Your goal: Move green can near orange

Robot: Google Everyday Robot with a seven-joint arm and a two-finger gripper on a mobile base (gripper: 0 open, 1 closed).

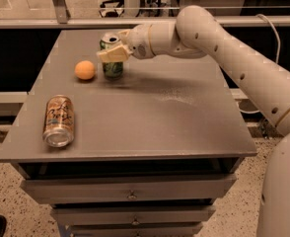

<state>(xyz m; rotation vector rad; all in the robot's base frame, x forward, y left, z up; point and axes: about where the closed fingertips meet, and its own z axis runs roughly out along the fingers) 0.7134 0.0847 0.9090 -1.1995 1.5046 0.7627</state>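
The green can (112,67) stands upright on the grey table (150,117) toward the back left, its silver top showing. My gripper (113,52) reaches in from the right and is opening on the green can around its upper half. The orange (85,70) lies on the table just left of the can, a small gap between them.
A copper-brown can (58,121) lies on its side near the table's front left edge. The table has drawers (131,195) below its front edge. A rail and glass run behind the table's back edge.
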